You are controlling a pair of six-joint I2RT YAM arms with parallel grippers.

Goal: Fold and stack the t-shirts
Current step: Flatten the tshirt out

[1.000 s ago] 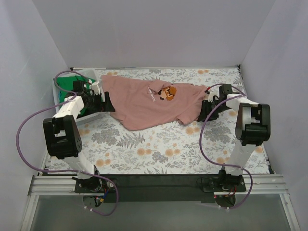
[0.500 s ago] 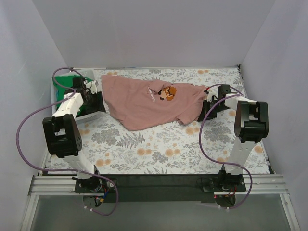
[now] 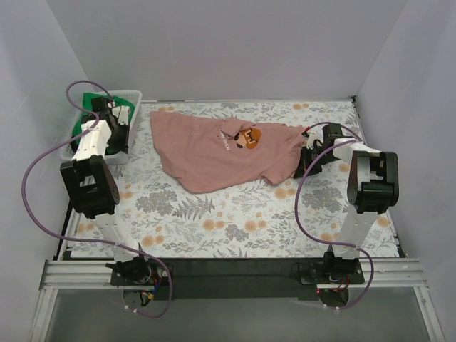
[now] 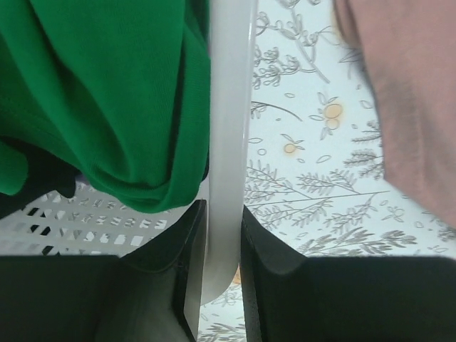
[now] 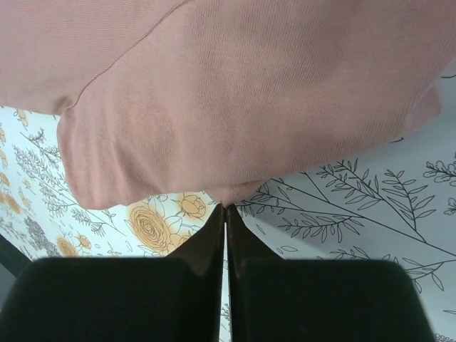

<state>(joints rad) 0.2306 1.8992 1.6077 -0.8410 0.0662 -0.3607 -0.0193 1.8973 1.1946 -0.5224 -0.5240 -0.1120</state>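
Observation:
The salmon-pink t-shirt lies spread and rumpled across the back of the table, printed side up. The green t-shirt is bunched inside the white basket at the back left. My left gripper straddles the basket's near-right rim. In the left wrist view the white basket wall fills the gap of the left gripper, with the green t-shirt on one side and the pink t-shirt on the other. My right gripper is at the pink shirt's right edge. The right gripper is shut, its tips pinching a small point of the pink t-shirt's hem.
A floral grey-and-orange cloth covers the table. Pale walls enclose the left, back and right sides. Purple cables loop from both arms. The basket sits hard against the left wall.
My left arm has closed over the basket's rim and pulled the basket back-left to the left wall. My right gripper has closed at the shirt's right edge.

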